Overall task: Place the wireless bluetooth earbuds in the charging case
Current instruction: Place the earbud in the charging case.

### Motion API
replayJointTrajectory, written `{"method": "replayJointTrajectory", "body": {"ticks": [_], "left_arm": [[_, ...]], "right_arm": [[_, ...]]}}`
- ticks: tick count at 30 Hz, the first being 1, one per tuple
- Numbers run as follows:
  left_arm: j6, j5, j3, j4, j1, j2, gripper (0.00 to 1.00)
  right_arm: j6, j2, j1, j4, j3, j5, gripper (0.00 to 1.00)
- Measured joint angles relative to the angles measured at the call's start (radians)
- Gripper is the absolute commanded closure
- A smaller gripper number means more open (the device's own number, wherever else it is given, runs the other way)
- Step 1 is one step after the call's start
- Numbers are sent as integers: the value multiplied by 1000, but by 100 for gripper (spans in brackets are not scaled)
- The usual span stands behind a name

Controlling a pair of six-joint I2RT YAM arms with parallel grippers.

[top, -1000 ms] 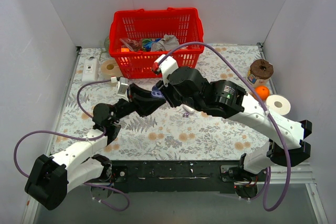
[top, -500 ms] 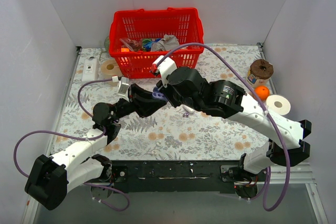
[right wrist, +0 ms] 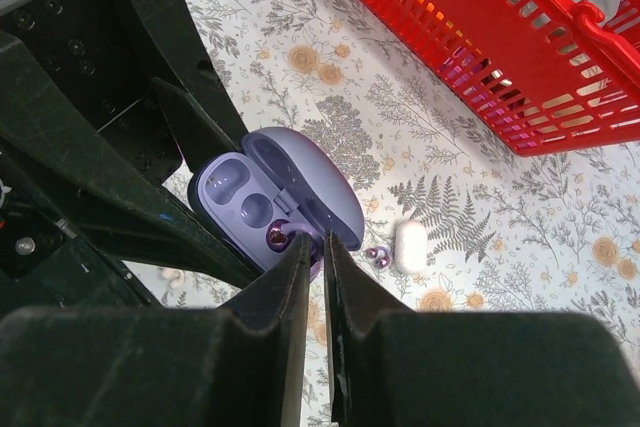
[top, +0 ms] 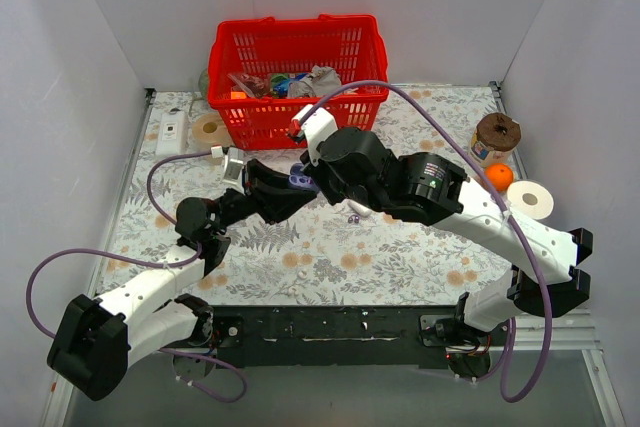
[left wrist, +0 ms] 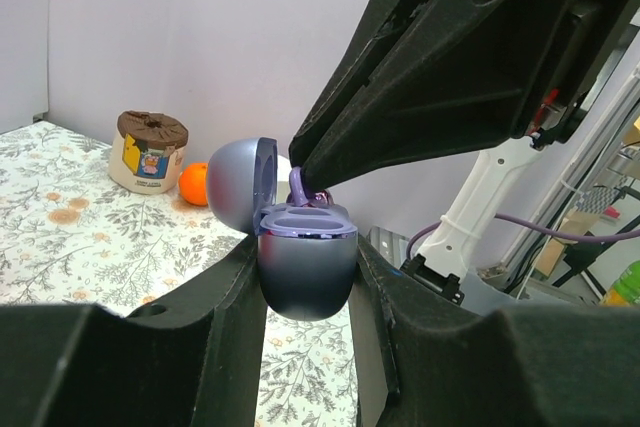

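Barely shifted: left claw (left wrist: 308,257) clamps open charging case (right wrist: 262,185); right claw (right wrist: 313,247) pinches earbud (right wrist: 277,237) over its hollow.

Both arms are built of smooth white shells joined by chunky black motor housings; the left arm (top: 150,292) has a big black block at its lower end, and the right arm (top: 500,217) carries a round black housing with a tiny green light (top: 432,184). A thin purple cable (top: 45,277) runs in a loop beside the left arm, and another (top: 430,112) curves over the right one. Each wrist bears a small white camera box (top: 318,130), the right one with a red spot. The jaws are matt black, wedge-shaped and flat-sided, with round holes and small recessed screws
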Motion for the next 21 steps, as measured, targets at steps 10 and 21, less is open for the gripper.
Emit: {"method": "replayJointTrajectory", "body": {"ticks": [10,21], "left_arm": [[7,-36,-8,30,-1,-5,100],[8,-89,-53,70,0,-39,100]], "right_arm": [[48,-18,-2,7,-10,-20,80],[123,-233,-8,102,-223,32,50]]}}
